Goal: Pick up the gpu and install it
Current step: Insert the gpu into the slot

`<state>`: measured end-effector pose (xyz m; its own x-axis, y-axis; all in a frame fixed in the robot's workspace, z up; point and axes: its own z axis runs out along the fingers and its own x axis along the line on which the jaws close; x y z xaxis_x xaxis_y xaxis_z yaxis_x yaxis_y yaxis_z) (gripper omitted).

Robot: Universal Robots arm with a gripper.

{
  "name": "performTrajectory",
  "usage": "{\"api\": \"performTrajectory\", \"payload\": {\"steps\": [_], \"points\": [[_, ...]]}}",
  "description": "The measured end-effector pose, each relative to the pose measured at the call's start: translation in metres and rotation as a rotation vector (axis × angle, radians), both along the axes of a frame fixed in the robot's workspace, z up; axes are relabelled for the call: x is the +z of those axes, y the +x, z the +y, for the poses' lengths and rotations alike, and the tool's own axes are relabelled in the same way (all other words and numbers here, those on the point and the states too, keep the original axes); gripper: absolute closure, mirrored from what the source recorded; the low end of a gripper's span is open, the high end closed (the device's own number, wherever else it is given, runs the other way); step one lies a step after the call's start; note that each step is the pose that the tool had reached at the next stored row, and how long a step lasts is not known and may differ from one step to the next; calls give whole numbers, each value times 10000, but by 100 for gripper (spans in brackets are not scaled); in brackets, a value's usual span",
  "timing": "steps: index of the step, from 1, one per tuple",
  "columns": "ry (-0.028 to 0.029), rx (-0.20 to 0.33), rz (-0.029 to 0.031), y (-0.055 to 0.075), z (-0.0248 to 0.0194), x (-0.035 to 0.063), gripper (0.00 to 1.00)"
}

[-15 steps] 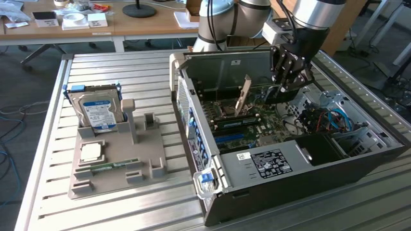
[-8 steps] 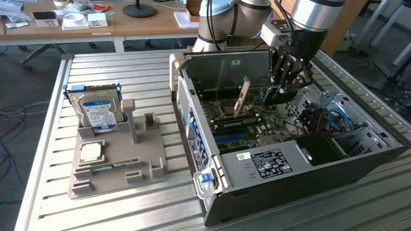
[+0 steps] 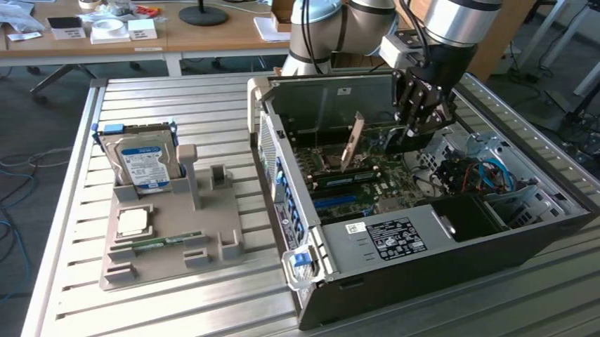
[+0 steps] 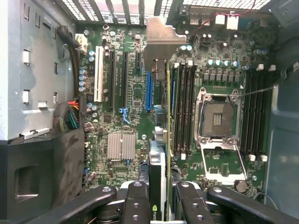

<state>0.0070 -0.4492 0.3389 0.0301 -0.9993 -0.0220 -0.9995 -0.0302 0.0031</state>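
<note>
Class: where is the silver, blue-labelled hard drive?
Exterior view's left: the silver hard drive stands in the grey plastic holder, beside the open black computer case.

Exterior view: high, oblique, mid-range; looks down into the open case with the claw inside it. Wrist view: mounted just behind the claw, facing along its fingers, close over the motherboard. Shared by both: the claw, the gpu between its fingers, the motherboard below the claw.

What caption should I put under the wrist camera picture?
The gpu stands on edge over the motherboard, by the gripper.
</note>
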Motion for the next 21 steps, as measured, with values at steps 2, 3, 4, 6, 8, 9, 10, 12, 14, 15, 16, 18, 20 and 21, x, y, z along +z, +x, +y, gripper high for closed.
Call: {"api": "performTrajectory", "payload": {"steps": [2,3,4,6,8,9,10,12,14,15,16,18,20,21], "points": [[-2,2,0,0,0,1,73],[-2,2,0,0,0,1,73],[-3,2,0,0,0,1,73],[-3,4,0,0,0,-2,73],[-3,2,0,-1,0,-2,73],[-2,2,0,-1,0,-3,73],[-2,2,0,-1,0,-3,73],[-2,2,0,-1,0,-3,73],[2,0,-1,-5,0,-13,73],[-1,0,0,-8,-3,-15,73],[-2,2,0,-11,-6,-17,73],[0,2,-7,-38,-8,-35,73],[-2,2,-11,-69,-8,-70,73],[-1,2,-12,-85,-8,-88,73]]}}
